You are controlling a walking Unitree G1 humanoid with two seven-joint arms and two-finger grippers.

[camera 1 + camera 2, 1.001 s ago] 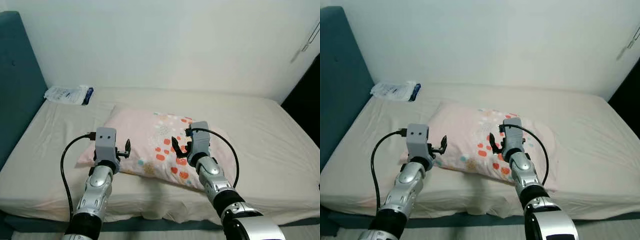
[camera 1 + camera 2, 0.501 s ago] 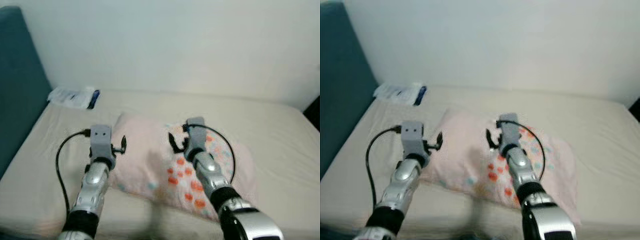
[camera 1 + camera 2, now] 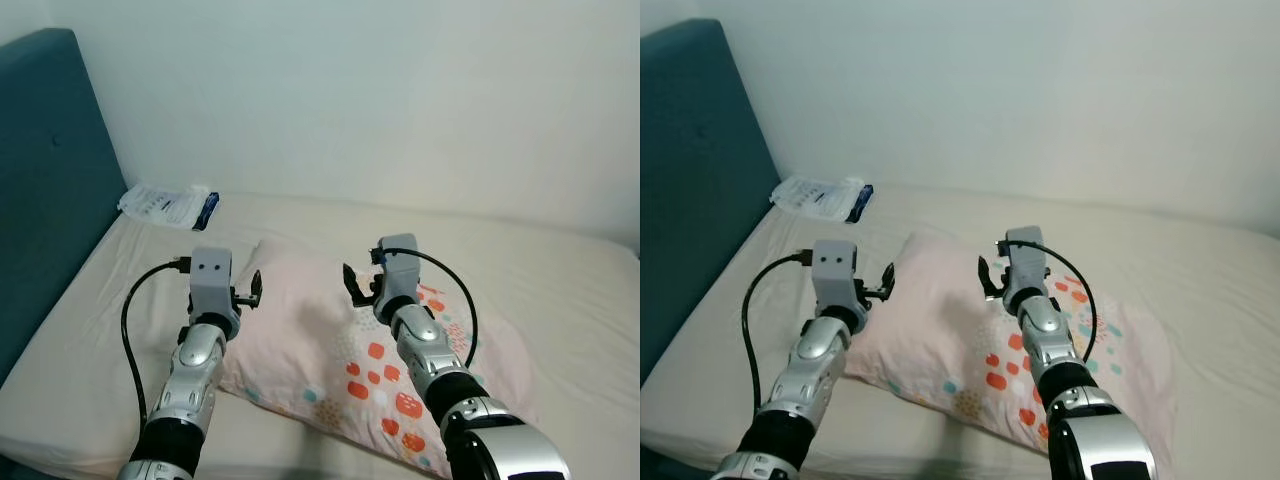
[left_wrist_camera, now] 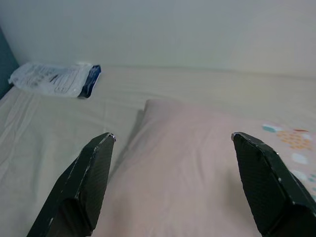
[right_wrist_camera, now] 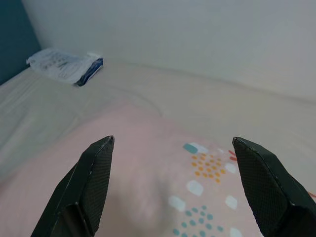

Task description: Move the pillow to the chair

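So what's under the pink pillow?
The pillow lies on the bed, on its cream sheet. Whatever sits right beneath the pillow is covered, so I can't tell if anything hides there.

**Pale pinks, cream and teal**

The soft pale pink pillow (image 3: 330,345) carries orange-red, teal and yellow blotches and dotted patches toward one end. It lies on a cream bedsheet (image 3: 560,290). The padded headboard (image 3: 45,200) is dark teal, the wall (image 3: 380,90) off-white. A white plastic packet (image 3: 165,205) has a dark blue edge.
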